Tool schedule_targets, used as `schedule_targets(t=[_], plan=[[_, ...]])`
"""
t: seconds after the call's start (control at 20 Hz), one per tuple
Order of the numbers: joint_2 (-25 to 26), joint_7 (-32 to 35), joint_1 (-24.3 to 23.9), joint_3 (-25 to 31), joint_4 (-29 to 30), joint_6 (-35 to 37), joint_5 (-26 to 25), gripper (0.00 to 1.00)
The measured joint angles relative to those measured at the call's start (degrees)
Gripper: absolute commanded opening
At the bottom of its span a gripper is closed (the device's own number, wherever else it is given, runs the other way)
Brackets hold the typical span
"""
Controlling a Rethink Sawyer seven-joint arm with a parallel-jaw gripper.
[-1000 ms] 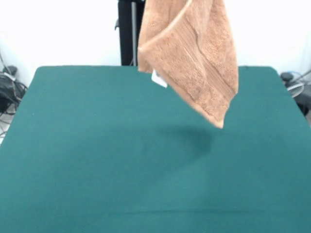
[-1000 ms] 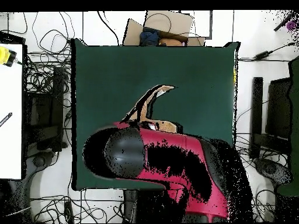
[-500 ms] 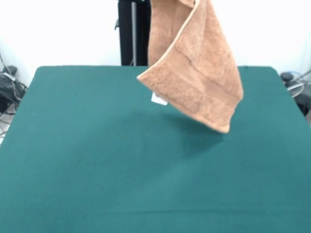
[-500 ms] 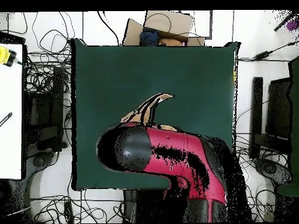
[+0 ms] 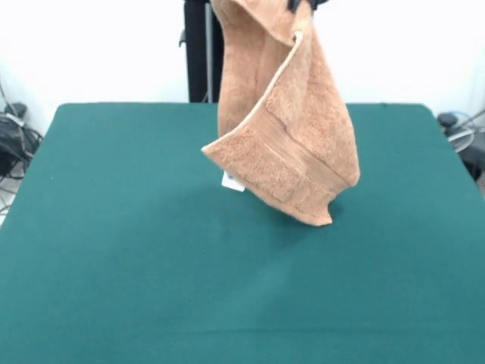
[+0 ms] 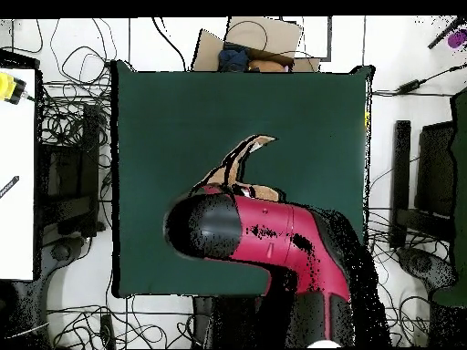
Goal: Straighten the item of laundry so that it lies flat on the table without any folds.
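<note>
From the front, the towel [image 5: 284, 144] hangs in the air over the far middle of the green worktop [image 5: 114, 265], gathered at its top where the dark tips of the hand [image 5: 301, 6] show at the upper edge of the picture. The hand appears to be pinched on that top corner, since nothing else carries the cloth, though how tightly it is shut is hard to see. The towel drapes doubled on itself, one flap folded forward with its border band slanting down to a low corner that seems just clear of the worktop. A small white tag [image 5: 233, 182] peeps out below the left corner. Held by one corner like this, the cloth's own weight pulls the folds out lengthwise, which would suit laying it down flat afterwards. From overhead, the red and black arm [image 6: 274, 241] covers most of the towel; only a narrow tan strip [image 6: 244, 157] shows beyond it, over the middle of the worktop [image 6: 155, 118]. The hand is hidden under the arm here.
</note>
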Motion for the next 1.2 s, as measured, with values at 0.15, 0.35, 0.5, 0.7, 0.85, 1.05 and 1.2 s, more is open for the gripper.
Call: schedule_targets(t=[0.15, 0.35, 0.5, 0.7, 0.85, 1.05, 1.2], plan=[[0.9, 0.0, -0.4, 0.0, 0.5, -0.9, 0.0, 0.0], [1.6, 0.0, -0.7, 0.0, 1.2, -1.5, -0.1, 0.0], [1.9, 0.0, -0.9, 0.1, 1.2, -1.9, 0.0, 0.0], [4.3, 0.0, -4.9, 2.7, 1.6, -6.6, 0.2, 0.0], [7.1, 0.0, -9.0, 5.2, 1.9, -11.7, 0.2, 0.0], [13.1, 0.0, -15.6, 9.3, 2.2, -20.7, 0.1, 0.0], [19.5, 0.0, -21.2, 12.7, 2.2, -28.1, -1.9, 0.0]])
